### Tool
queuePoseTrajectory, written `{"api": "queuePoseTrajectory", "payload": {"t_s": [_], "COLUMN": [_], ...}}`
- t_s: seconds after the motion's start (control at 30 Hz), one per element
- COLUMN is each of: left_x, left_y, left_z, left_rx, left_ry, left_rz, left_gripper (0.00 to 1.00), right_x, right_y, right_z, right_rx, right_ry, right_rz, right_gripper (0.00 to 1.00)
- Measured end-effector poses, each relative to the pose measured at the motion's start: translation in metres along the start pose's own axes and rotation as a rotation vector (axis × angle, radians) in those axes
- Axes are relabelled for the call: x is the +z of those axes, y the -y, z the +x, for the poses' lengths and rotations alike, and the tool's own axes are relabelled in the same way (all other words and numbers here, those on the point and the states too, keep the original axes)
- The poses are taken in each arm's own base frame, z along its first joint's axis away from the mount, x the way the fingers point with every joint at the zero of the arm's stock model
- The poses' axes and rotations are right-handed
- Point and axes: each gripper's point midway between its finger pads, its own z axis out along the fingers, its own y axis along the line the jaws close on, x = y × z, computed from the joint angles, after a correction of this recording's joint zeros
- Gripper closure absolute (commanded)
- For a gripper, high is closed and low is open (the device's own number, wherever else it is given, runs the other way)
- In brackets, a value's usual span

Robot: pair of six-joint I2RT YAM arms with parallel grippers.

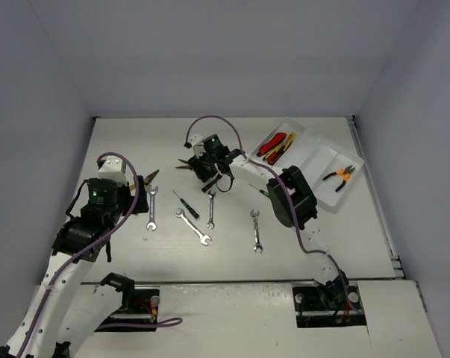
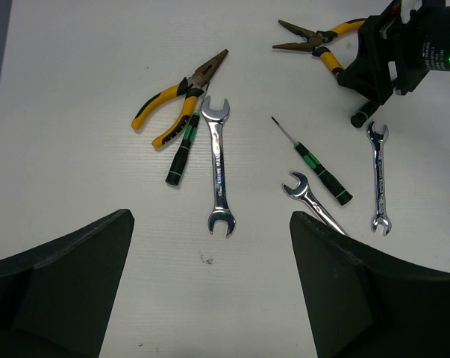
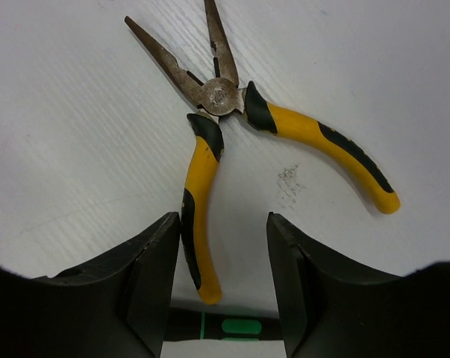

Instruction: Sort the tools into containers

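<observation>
Pliers: three. One [image 3: 221, 97] lies open at top centre of the worktop [image 1: 322, 239], one [image 2: 189, 88] at centre left, one [image 1: 338, 176] in the right part of the tray [image 1: 308, 160], upper right.
Wrenches [image 1: 151, 209]: four, loose mid-worktop.
Screwdrivers [image 2: 314, 165]: three visible, loose.
Utility knives [image 1: 275, 145]: red and yellow, in the tray's left part; count unclear.
Right fingers [image 3: 150, 283]: apart, straddling one handle of the top-centre pliers, not clamped.
Left fingers [image 2: 60, 283]: spread wide, empty.

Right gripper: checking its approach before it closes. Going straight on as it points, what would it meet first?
Likely the nearer yellow handle of the needle-nose pliers, lying between its fingers; depth is unclear.
</observation>
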Motion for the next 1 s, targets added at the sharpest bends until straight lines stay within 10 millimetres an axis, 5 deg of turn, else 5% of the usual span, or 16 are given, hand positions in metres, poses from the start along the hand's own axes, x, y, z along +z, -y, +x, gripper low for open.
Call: {"api": "queuePoseTrajectory", "payload": {"t_s": [0.2,0.33,0.63,0.83,1.0], "left_x": [0.0,0.0,0.0,-0.001,-0.002], "left_y": [0.0,0.0,0.0,-0.002,-0.002], "left_z": [0.0,0.0,0.0,-0.001,-0.002], "left_rx": [0.0,0.0,-0.001,-0.005,-0.008], "left_ry": [0.0,0.0,0.001,0.005,0.011], "left_rz": [0.0,0.0,-0.001,-0.006,-0.004], "left_gripper": [0.17,0.17,0.17,0.17,0.17], "right_x": [0.011,0.013,0.014,-0.015,-0.077], "right_y": [-0.007,-0.016,-0.025,-0.019,0.012], "right_z": [-0.006,-0.009,-0.042,-0.097,-0.118], "right_rx": [-0.011,-0.029,-0.039,0.03,0.166], "right_ry": [0.014,0.015,0.056,0.188,0.266], "right_rz": [-0.01,-0.016,0.012,0.091,0.289], "right_gripper": [0.75,0.99,1.0,1.0,1.0]}}
